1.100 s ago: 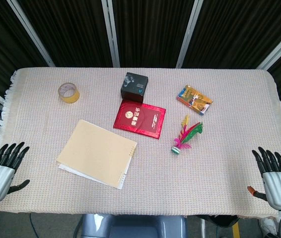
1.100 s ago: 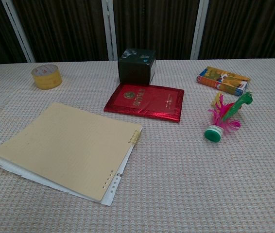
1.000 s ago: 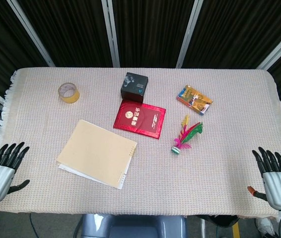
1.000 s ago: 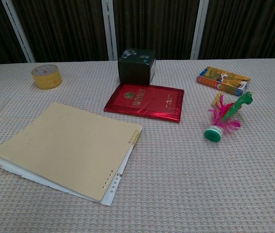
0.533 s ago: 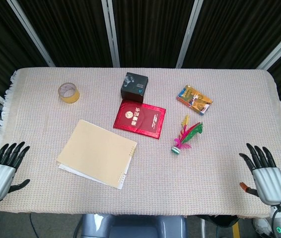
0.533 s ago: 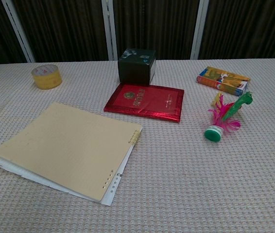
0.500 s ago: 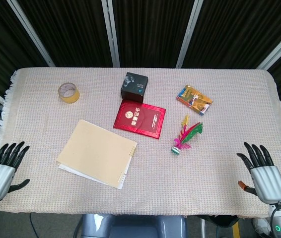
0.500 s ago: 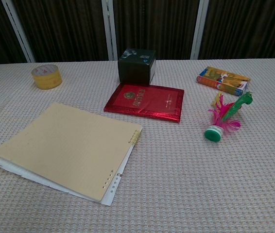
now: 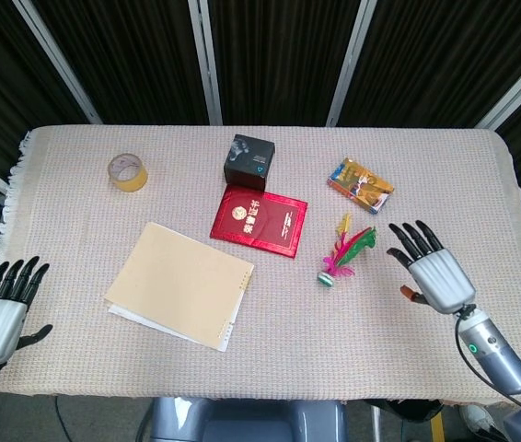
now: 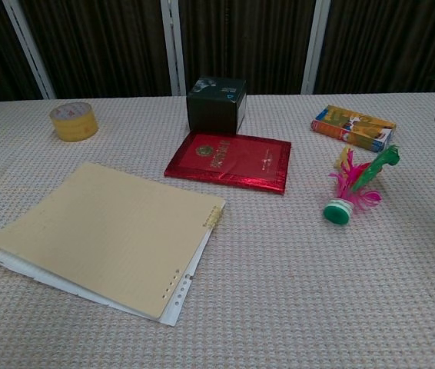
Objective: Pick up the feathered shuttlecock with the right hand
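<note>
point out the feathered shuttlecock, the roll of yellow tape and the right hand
feathered shuttlecock with green base (image 10: 337, 211), chest view, on the round green base
roll of yellow tape (image 9: 128, 172), head view, on the ring's rim
right hand (image 9: 437, 272), head view, on the grey back of the hand

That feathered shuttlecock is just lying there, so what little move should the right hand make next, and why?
Probably slide a little further left and lower. The right hand hangs open, fingers spread, just right of the shuttlecock, not touching it. The shuttlecock lies on the cloth with nothing crowding it on that side.
</note>
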`<state>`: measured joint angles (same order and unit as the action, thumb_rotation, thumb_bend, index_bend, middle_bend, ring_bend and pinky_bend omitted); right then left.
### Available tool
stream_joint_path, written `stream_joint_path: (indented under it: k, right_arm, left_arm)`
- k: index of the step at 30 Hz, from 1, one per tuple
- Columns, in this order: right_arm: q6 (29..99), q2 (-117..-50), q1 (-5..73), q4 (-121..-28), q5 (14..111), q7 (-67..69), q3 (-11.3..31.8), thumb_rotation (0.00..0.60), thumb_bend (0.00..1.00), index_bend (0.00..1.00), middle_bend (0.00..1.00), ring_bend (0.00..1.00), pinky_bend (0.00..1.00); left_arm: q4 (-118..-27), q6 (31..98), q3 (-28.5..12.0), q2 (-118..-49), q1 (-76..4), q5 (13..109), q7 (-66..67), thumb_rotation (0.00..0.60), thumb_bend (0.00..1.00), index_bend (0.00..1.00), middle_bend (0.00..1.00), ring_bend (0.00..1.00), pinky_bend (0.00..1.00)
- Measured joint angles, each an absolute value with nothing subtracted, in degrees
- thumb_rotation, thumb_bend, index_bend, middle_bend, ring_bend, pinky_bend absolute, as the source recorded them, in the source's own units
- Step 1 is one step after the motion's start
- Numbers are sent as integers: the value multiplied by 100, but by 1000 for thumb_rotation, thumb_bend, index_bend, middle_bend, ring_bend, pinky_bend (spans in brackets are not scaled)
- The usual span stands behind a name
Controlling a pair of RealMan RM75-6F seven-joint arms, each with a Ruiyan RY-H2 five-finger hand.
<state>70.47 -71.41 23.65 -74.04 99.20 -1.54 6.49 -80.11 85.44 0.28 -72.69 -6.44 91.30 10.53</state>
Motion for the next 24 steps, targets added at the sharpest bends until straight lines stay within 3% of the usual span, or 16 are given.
stream_joint_path:
  k: [24]
  right_arm:
    - [5242,-8867,4126,-4294,9837,589,436,600,160,265,0,0,0]
  left_arm:
    - [-7633,7987,-337,-7793,-820,8191,1900,577,42,0,0,0,0]
